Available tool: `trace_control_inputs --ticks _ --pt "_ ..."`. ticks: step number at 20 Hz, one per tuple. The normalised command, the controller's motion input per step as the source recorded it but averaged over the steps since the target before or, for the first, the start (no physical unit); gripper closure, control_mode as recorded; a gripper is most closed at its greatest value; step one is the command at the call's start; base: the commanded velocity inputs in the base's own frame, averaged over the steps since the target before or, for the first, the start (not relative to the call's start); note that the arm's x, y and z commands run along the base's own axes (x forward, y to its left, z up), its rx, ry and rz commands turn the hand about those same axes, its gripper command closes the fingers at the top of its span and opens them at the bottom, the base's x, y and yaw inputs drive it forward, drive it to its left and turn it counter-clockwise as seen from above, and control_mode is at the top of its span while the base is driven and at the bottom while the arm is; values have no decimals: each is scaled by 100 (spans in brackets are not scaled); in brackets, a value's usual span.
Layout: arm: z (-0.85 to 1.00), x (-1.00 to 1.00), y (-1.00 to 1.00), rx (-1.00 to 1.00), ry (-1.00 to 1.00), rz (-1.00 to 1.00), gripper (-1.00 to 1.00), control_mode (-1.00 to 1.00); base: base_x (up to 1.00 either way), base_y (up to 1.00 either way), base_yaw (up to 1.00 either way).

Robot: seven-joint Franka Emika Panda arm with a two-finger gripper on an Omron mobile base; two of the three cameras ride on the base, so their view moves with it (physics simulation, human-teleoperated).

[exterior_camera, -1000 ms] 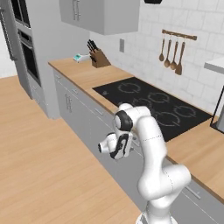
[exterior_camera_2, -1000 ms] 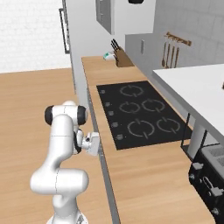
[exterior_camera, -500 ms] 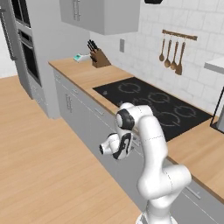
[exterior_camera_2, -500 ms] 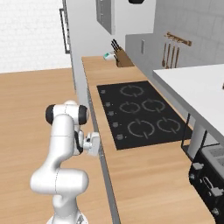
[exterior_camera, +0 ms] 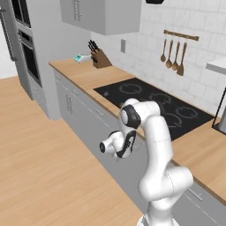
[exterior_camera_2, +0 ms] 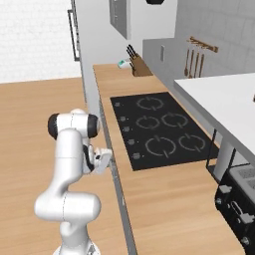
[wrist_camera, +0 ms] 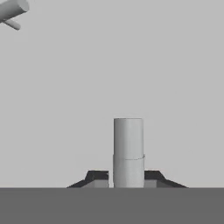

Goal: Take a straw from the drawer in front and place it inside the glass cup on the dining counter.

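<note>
The gripper [wrist_camera: 128, 181] sits right up against the light grey front of the drawer [wrist_camera: 131, 65], with the slim bar handle [wrist_camera: 128, 151] rising between its two dark fingertips [wrist_camera: 97, 176] — the jaws stand narrow on either side of the bar, and it looks like a grasp on the handle, though whether the pads actually press it I cannot tell for certain. The drawer appears still closed, so the straw would be inside it, hidden; the glass cup and the dining counter lie outside these pictures. The main risk, in my judgement, is a slip: if the fingers only flank the bar rather than clamp it, a pull straight back would leave the drawer shut and the hand empty. A pull that runs off-axis could also bind the drawer or drag the fingers along the bar. The left base view shows the gripper [exterior_camera: 115, 148] low in front of the grey cabinet run, below the wooden worktop [exterior_camera: 88, 77] and the black hob [exterior_camera: 152, 103] — it gives the arm's folded posture, but not the fingers. The right base view puts the hand [exterior_camera_2: 99, 160] tight against the cabinet edge. The hand view alone shows the bar between the tips.
</note>
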Motion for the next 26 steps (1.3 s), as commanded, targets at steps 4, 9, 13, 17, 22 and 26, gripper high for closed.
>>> trace_control_inputs --ticks 4,9,13,17,22,26 --pt "0 -22 99 16 6 10 100 -100 0 0 0" --pt "0 -16 100 22 16 11 100 -100 0 0 0" --pt "0 -9 100 29 25 11 100 -100 0 0 0" --pt "0 -9 100 30 26 12 100 -100 0 0 0" --pt "0 -17 100 24 23 11 100 -100 0 0 0" --pt "0 -16 100 21 23 10 -100 -100 0 0 0"
